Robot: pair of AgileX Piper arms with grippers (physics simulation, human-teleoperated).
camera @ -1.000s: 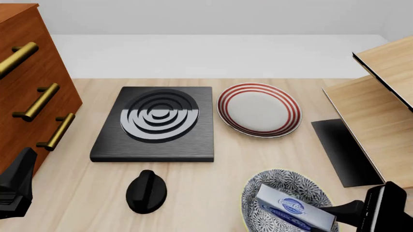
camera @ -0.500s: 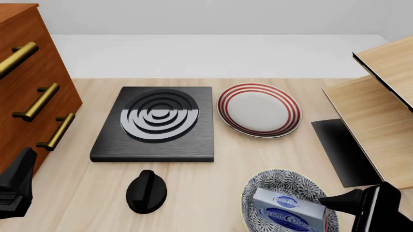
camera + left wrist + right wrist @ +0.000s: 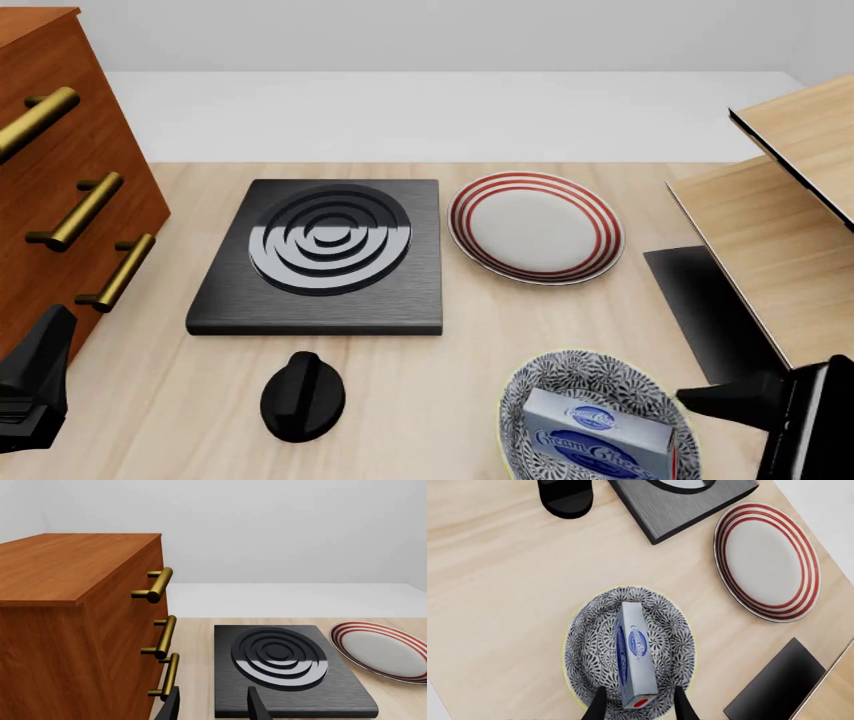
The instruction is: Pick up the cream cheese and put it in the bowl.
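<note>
The cream cheese (image 3: 595, 441), a light blue-grey carton with a dark blue oval logo, lies inside the patterned bowl (image 3: 574, 375) at the near right of the table. In the right wrist view the cream cheese (image 3: 634, 652) rests on its side in the bowl (image 3: 590, 645). My right gripper (image 3: 639, 707) is open above the carton's near end, with a finger on each side and no grip on it. In the front view my right gripper (image 3: 731, 402) is just right of the bowl. My left gripper (image 3: 212, 710) is open and empty, low at the near left (image 3: 34, 385).
A black stove plate (image 3: 320, 250) lies at mid table, a white plate with red rings (image 3: 537, 226) to its right, and a black knob-shaped object (image 3: 303, 395) in front. A wooden drawer cabinet (image 3: 54, 180) stands at the left; a wooden shelf (image 3: 787, 230) and a black panel (image 3: 707, 310) are at the right.
The cream cheese went from tilted in the right gripper to lying loose in the bowl. The right gripper let go and drew back to the right. The left arm stayed still.
</note>
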